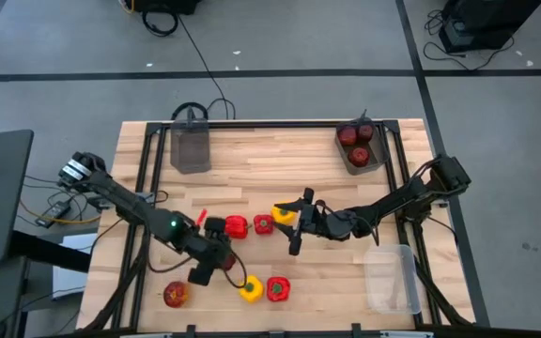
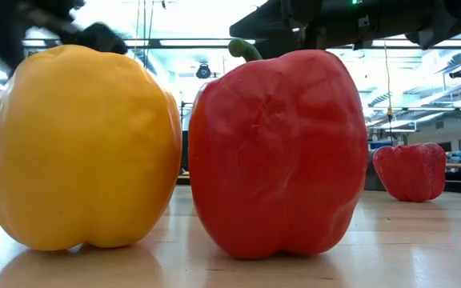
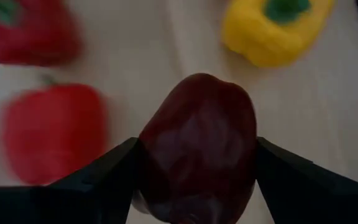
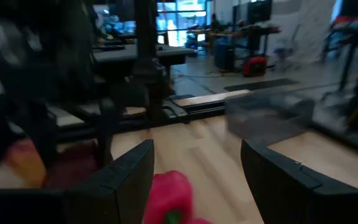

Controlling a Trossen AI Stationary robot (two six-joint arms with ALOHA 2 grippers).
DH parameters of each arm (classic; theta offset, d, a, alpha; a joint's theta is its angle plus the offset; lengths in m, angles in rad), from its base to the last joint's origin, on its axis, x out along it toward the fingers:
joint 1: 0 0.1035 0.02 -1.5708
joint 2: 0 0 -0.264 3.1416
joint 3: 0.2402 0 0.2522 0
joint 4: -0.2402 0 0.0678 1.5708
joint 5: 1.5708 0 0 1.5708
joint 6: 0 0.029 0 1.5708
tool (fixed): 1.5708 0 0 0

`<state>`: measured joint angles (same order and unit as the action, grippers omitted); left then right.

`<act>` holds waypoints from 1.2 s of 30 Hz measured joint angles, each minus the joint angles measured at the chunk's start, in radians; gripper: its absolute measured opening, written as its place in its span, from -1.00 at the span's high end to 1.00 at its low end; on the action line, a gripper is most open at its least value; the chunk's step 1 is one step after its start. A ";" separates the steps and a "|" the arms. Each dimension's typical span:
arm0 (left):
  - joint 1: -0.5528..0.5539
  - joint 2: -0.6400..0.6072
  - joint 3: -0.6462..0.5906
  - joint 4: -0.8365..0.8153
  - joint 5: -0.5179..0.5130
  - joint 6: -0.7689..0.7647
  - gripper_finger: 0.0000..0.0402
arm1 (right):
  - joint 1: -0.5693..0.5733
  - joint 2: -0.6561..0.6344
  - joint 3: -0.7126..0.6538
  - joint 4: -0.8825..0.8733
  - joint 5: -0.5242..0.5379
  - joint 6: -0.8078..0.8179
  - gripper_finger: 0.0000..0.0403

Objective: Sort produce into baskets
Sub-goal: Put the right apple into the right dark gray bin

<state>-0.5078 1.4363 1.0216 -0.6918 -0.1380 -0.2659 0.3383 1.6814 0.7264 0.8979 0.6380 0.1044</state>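
Left pincer [image 3: 194, 186] near the tabletop's [image 1: 280, 164] front edge, seemingly clamped on a dark red apple [image 3: 197, 149], yellow pepper [image 1: 250, 291] and red pepper [image 1: 279, 289] just beside, right pincer [image 1: 297, 223] spread wide mid-tabletop over a yellow pepper [image 1: 283, 215], nothing held, apples in the far right corner bin [image 1: 361, 148].

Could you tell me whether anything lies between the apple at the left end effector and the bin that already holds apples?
Yes. The dark apple sits between the left end effector's fingers, and red peppers plus the right end effector lie across the straight path to the apple bin.
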 joint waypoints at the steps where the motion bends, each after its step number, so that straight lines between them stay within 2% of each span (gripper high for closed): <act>1: 0.014 -0.002 0.029 -0.022 -0.018 0.017 -0.45 | 0.005 -0.009 0.000 -0.011 0.016 -0.027 -0.24; 3: 0.054 -0.004 0.086 -0.076 -0.060 0.064 -0.45 | 0.017 -0.040 0.000 -0.042 0.053 -0.078 -0.24; 5: 0.104 -0.001 0.123 -0.109 -0.086 0.120 -0.45 | 0.032 -0.088 0.000 -0.075 0.137 -0.100 -0.24; 8: 0.206 0.001 0.157 -0.091 -0.104 0.200 -0.45 | 0.058 -0.180 0.000 -0.186 0.332 -0.105 -0.24; 11: 0.332 0.001 0.166 -0.013 -0.107 0.264 -0.45 | 0.077 -0.287 0.000 -0.379 0.418 -0.038 -0.24; 17: 0.574 0.053 0.166 0.160 -0.003 0.382 -0.46 | 0.064 -0.452 0.000 -0.817 0.299 0.301 -0.24; 20: 0.651 0.114 0.171 0.244 0.073 0.416 -0.46 | 0.046 -0.490 0.000 -1.002 0.265 0.468 -0.24; 23: 0.699 0.203 0.223 0.266 0.099 0.441 -0.46 | 0.037 -0.506 0.000 -1.145 0.239 0.601 -0.24; 30: 0.733 0.442 0.449 0.199 0.113 0.473 -0.46 | 0.025 -0.509 0.000 -1.324 0.207 0.800 -0.24; 36: 0.736 0.631 0.677 -0.007 0.126 0.498 -0.46 | 0.024 -0.527 0.000 -1.449 0.129 0.907 -0.24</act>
<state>0.2283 2.0677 1.6985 -0.6990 -0.0125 0.2325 0.3622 1.1547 0.7261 -0.5514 0.7666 1.0113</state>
